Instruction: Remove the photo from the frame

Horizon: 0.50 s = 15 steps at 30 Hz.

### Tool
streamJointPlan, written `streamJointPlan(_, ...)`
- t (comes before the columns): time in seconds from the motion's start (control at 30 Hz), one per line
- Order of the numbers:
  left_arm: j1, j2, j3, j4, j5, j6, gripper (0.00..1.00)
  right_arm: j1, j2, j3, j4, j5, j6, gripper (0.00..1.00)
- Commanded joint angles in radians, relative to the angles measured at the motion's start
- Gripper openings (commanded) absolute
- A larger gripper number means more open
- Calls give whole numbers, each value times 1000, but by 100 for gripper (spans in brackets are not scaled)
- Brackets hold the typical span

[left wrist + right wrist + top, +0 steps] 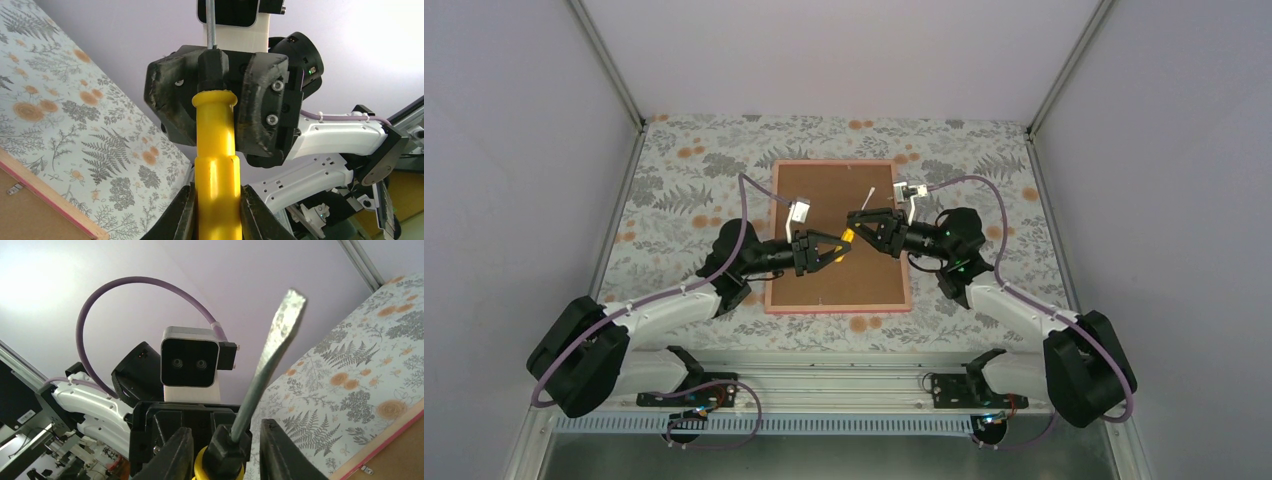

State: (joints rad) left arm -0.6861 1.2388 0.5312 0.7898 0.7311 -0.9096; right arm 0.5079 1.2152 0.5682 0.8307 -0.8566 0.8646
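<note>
The frame lies face down mid-table, thin pink edge around a brown backing board. The photo is hidden under that board. A screwdriver with a yellow handle hangs above the board, with my left gripper shut on its handle. My right gripper faces it, fingers spread apart on either side of the black collar, and the flat blade sticks up between them. A frame corner shows in the left wrist view and only a stretch of the frame's edge in the right wrist view.
A floral tablecloth covers the table, with grey walls on three sides. Small metal clips sit on the board's rim. Purple cables loop over both arms.
</note>
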Motion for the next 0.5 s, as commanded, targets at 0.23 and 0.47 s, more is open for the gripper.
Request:
streamJointPlan(0.23, 2, -3, -30, 33, 6, 17, 9, -5, 20, 30, 32, -20, 23, 4)
streamJointPlan(0.47, -24, -66, 17, -224, -176, 170, 46, -5, -23, 83, -257, 101, -19, 4)
